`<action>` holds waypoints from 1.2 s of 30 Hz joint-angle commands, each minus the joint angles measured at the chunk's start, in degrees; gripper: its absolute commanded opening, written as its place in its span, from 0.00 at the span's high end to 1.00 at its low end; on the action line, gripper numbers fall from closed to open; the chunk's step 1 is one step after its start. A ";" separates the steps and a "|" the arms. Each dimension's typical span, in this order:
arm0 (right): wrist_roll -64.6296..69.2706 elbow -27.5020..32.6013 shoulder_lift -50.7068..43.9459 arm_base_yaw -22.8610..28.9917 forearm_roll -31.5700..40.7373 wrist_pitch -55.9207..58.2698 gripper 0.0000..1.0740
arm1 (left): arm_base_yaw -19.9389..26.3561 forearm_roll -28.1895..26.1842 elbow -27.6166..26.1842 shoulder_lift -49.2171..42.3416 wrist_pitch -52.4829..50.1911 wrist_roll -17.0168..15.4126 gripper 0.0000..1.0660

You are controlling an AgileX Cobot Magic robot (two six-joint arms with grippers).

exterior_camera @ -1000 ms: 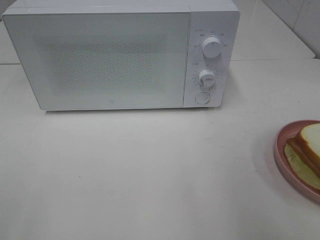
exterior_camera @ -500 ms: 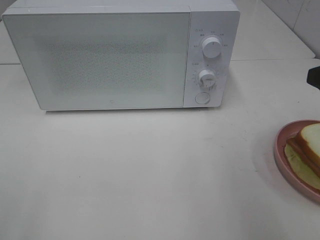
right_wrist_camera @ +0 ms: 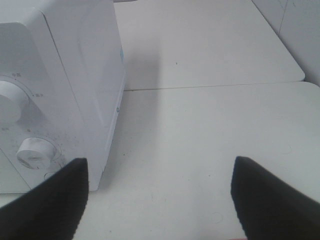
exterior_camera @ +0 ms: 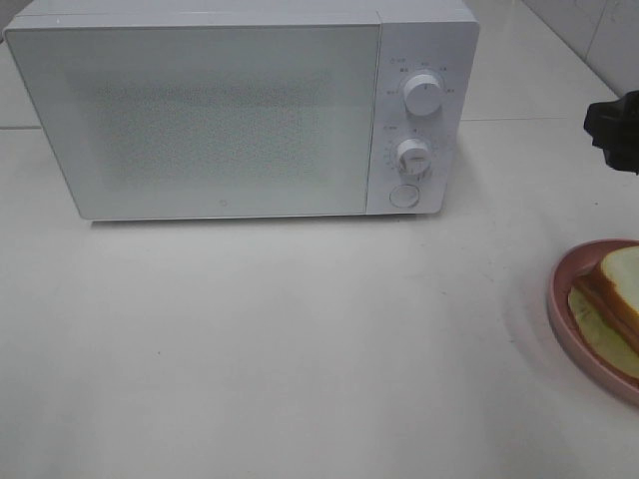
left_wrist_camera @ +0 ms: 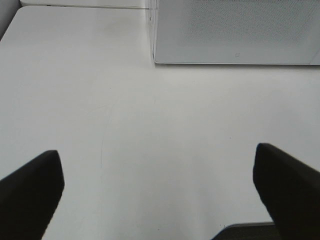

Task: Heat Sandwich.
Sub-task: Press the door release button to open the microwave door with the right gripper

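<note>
**The sandwich (exterior_camera: 624, 279) waits at the table (exterior_camera: 300, 349) right edge**

My left gripper (left_wrist_camera: 157, 192) and right gripper (right_wrist_camera: 160, 197) both gape empty. The sandwich lies on its pink plate (exterior_camera: 555, 299), and the microwave door (exterior_camera: 200, 120) is shut. A careless right-arm sweep could knock that plate off the edge.

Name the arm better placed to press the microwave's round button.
Right, probably. The right gripper hangs open by the microwave, on the side with the button; the left gripper, also open, faces the opposite corner of the door.

Front-right of the white box-shaped microwave (exterior_camera: 240, 110): round pink plate (exterior_camera: 556, 299) and white-bread sandwich (exterior_camera: 621, 284), both cut by frame edge. Dial print unreadable.
</note>
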 commanded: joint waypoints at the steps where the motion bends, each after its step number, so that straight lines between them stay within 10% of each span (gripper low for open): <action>1: -0.92 2.06 0.63 0.80 2.12 -6.76 0.29 | -0.29 0.00 0.17 -1.09 -0.57 -0.06 0.08; 36: -20.63 7.39 26.41 40.11 43.54 -43.20 0.29 | -0.29 0.00 0.17 -1.09 -0.57 -0.06 0.08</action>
